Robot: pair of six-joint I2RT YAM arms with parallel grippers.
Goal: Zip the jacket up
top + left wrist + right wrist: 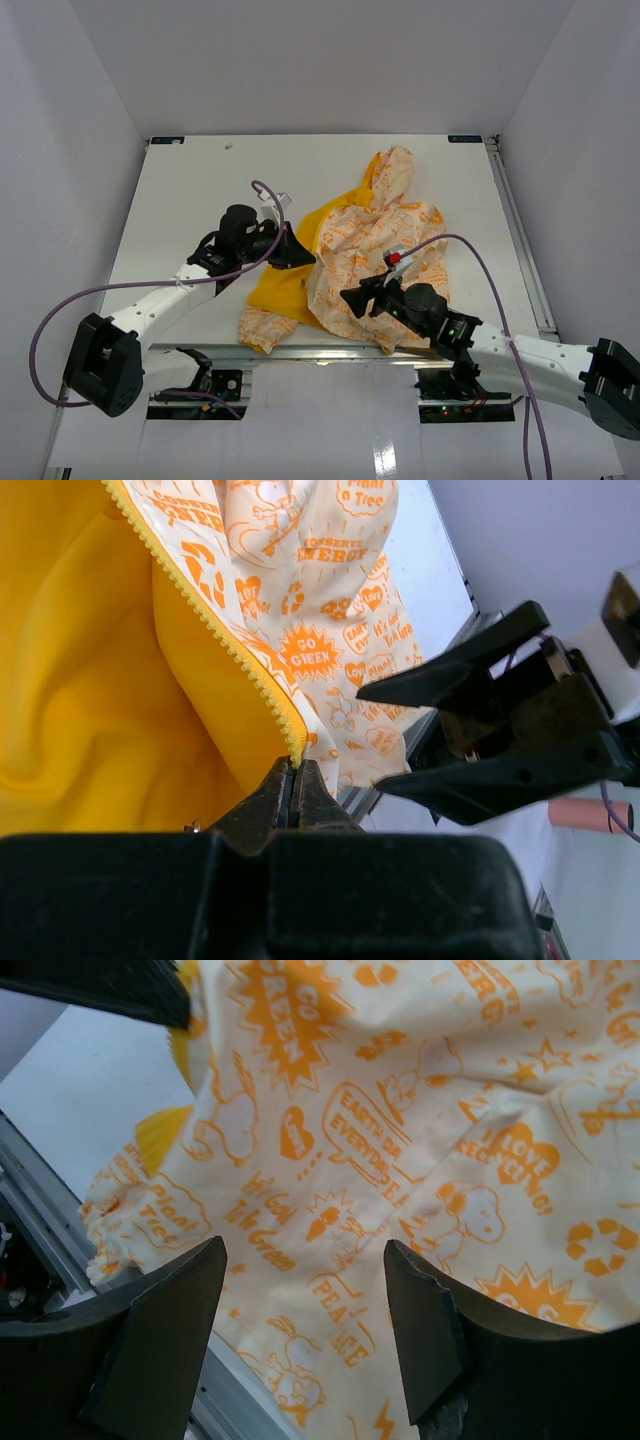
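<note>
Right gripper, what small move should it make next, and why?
Probably move the right gripper left, toward the left gripper, to the jacket's zipper edge. Its jaws stand open over the printed panel, holding nothing, while the left gripper is shut on the zipper edge's end.

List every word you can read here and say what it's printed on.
"GO GREEN": orange print on the jacket, both wrist views.
"CONSERVE ENERGY": jacket print, left wrist view, first letter at a crease.
"EARTH DA / EVERYDA": jacket print, right wrist view, ends lost in a fold.
"Plant Tree": jacket print, right wrist view.
Other printed phrases: creased or blurred.
Top view: too small.
</note>
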